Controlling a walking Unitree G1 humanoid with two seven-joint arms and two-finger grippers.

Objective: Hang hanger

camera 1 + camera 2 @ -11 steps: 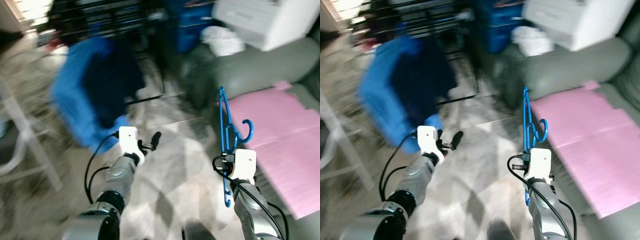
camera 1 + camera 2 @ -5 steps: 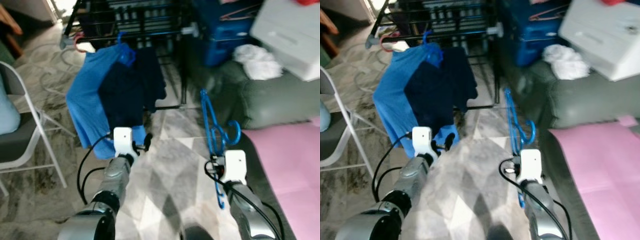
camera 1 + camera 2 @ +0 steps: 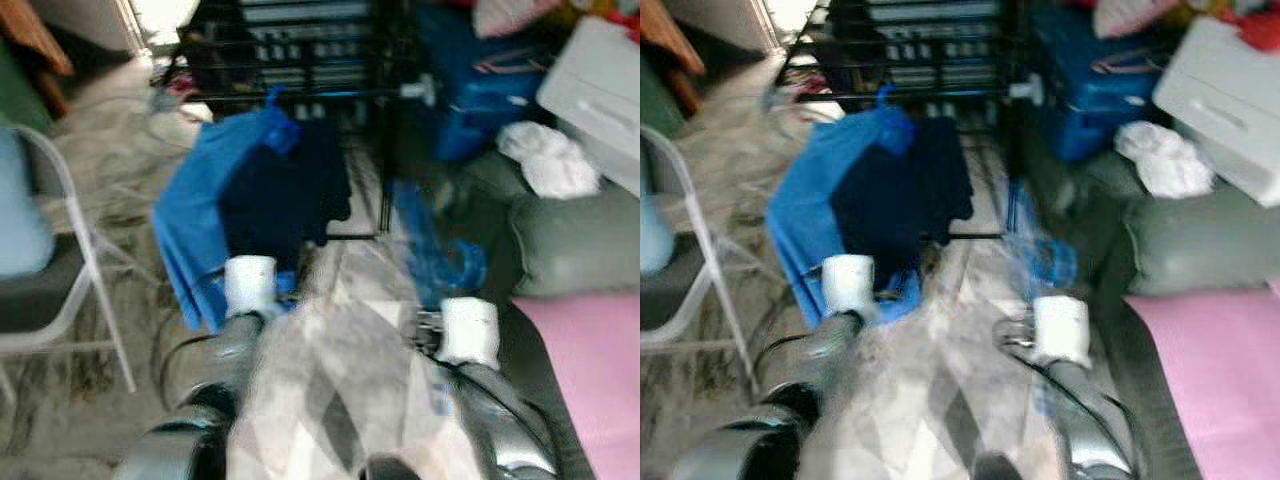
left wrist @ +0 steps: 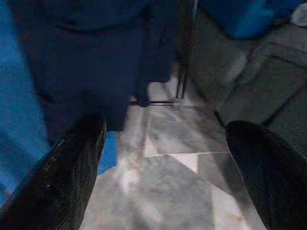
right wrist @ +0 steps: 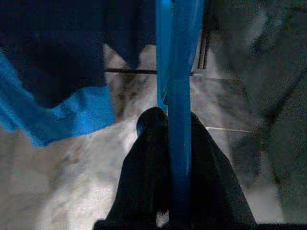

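Right wrist view is showing the right gripper (image 5: 168,143) pinching the blue hanger (image 5: 178,72), its two black fingers (image 5: 144,167) closing against either side of a flat blue bar that is running up the middle of the frame and out through the top. Beyond the bar, a dark navy garment (image 5: 57,52) and a brighter blue garment (image 5: 62,117) are hanging in the upper left of that frame, with pale marbled floor (image 5: 72,191) below them.

In the left eye view, which is smeared by motion, the hanger is appearing as a blue blur right of centre, just above the white wrist block of the right arm. The black drying rack (image 3: 300,60) is stretching across the top of the frame, and the blue clothes are draping from its rail at centre left. A white folding chair (image 3: 70,290) is sitting at the left edge and a grey sofa (image 3: 570,250) at the right.

The left gripper (image 4: 163,163) is carrying nothing, its fingers standing wide apart over the floor in the left wrist view.

The hanger is looking like thin moulded plastic: light, stiff, smooth enough to twist in a two-finger pinch, and probably liable to swing about the grip point as the robot is walking. Holding it low on the body is leaving the hook free, which seems right for catching the rail; a firm clamp should be stopping it from rotating.
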